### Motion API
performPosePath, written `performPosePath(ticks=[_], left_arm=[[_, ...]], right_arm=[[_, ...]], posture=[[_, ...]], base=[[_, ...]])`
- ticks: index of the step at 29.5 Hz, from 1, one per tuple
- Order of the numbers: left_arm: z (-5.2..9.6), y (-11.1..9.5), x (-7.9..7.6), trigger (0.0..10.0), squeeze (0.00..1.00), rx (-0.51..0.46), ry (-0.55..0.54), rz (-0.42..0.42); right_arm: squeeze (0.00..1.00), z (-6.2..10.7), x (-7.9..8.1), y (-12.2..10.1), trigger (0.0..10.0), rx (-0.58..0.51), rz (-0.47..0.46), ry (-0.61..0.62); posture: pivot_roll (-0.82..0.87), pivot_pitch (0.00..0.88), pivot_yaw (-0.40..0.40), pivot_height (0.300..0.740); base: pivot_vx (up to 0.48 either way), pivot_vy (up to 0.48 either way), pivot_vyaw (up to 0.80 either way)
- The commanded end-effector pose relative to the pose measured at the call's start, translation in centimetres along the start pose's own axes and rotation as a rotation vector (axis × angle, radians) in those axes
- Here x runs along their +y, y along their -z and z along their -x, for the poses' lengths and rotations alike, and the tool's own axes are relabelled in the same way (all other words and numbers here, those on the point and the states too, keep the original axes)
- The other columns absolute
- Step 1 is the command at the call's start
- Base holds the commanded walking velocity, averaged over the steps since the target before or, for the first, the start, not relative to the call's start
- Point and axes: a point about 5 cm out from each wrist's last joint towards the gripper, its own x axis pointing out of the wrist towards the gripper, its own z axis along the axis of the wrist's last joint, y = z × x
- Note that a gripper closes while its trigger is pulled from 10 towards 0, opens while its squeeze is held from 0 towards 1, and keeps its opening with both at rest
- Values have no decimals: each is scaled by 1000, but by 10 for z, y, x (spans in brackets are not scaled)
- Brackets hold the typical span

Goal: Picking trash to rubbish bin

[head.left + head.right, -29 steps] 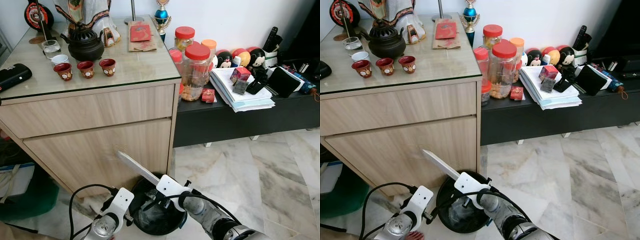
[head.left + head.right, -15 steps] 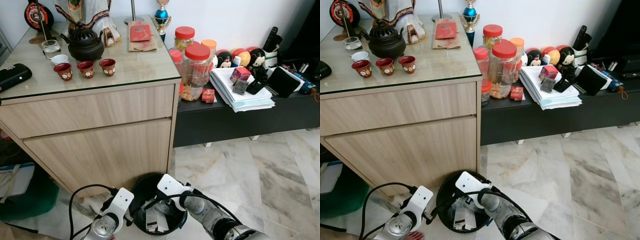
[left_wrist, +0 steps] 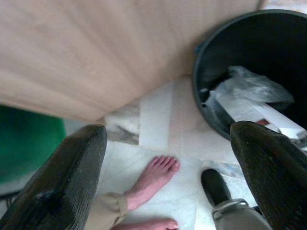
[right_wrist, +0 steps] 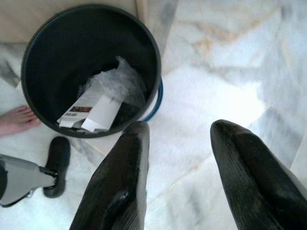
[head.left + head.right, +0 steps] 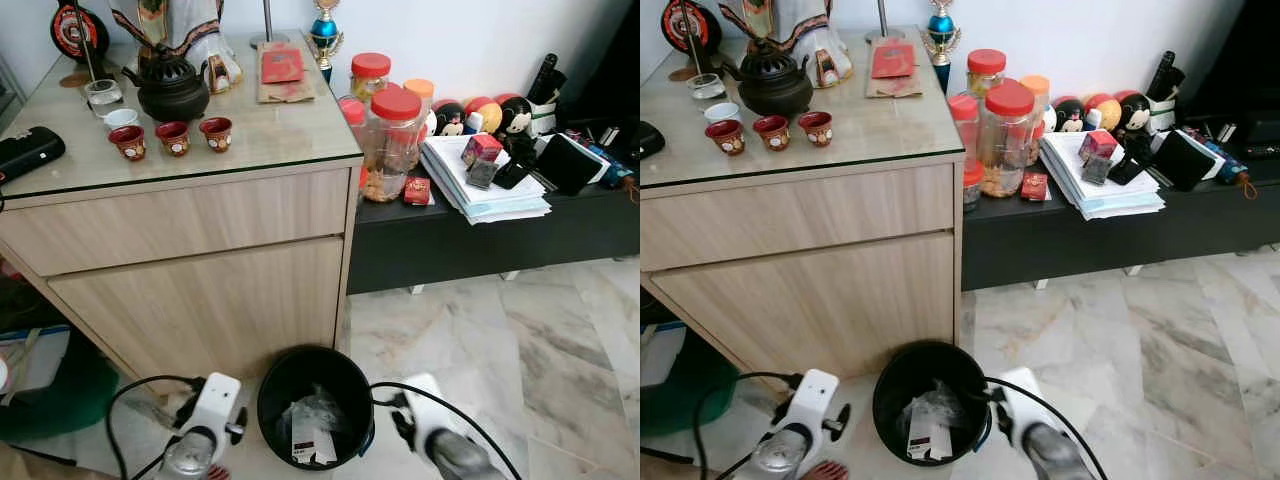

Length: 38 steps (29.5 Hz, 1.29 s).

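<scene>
At lower centre, the trash (image 5: 308, 437) — a white carton and crumpled plastic — is seen inside the black bin (image 5: 352, 378). The left gripper (image 3: 168, 158) and right gripper (image 4: 184, 163) are spread wide — nothing held.

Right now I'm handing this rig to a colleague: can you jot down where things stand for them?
Left gripper: open, empty, low beside the rubbish bin, over the floor near a person's bare foot.
Right gripper: open, empty, on the bin's other side, over the marble floor.
Trash: a white carton and crumpled clear plastic lie inside the bin, which stands against the wooden cabinet.
Done: that trash is binned.
Left: I see no loose trash on the visible floor; look around for more before moving on.
</scene>
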Motion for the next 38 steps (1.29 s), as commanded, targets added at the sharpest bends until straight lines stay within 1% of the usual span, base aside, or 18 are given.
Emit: performPosePath(ticks=[1, 2, 3, 7, 9, 12, 16, 23, 30, 38], left_arm=[[2, 9, 3, 10000, 0, 44, -30, 29], [3, 11, 4, 10000, 0, 49, -42, 44], [3, 11, 4, 10000, 0, 49, -42, 44], [3, 11, 5, 10000, 0, 51, -50, 52], [3, 11, 5, 10000, 0, 52, -51, 53], [3, 12, 5, 10000, 0, 54, -55, 58], [4, 15, 6, 10000, 0, 71, -68, 81], [6, 19, 7, 10000, 0, 83, -69, 93], [5, 17, 7, 10000, 0, 78, -67, 95], [4, 15, 6, 10000, 0, 71, -64, 98]], right_arm=[[0, 2, -2, 10, 10000, 25, -70, 23], [0, 4, -6, 17, 10000, 35, -132, 53], [0, 4, -6, 17, 10000, 35, -132, 53], [0, 7, -10, 27, 10000, 46, -269, 104], [0, 8, -11, 28, 10000, 44, -306, 112], [0, 8, -11, 28, 10000, 37, -320, 112], [0, 6, -9, 22, 10000, 10, -341, 104], [0, 4, -6, 14, 10000, -19, -356, 91], [0, 4, -3, 15, 10000, -17, -349, 77], [0, 5, -2, 18, 10000, -12, -360, 80]], posture=[[60, 80, -19, 740], [57, 74, -15, 740], [57, 74, -15, 740], [52, 67, -8, 740], [52, 67, -8, 740], [50, 61, -4, 740], [45, 47, -1, 740], [42, 41, 0, 740], [46, 47, 1, 740], [46, 47, 1, 740]], base=[[0, 0, 0], [0, 0, 0], [0, 0, 0], [0, 0, 0], [0, 0, 0], [0, 0, 0], [0, 0, 0], [0, 0, 0], [0, 0, 0], [0, 0, 0]])
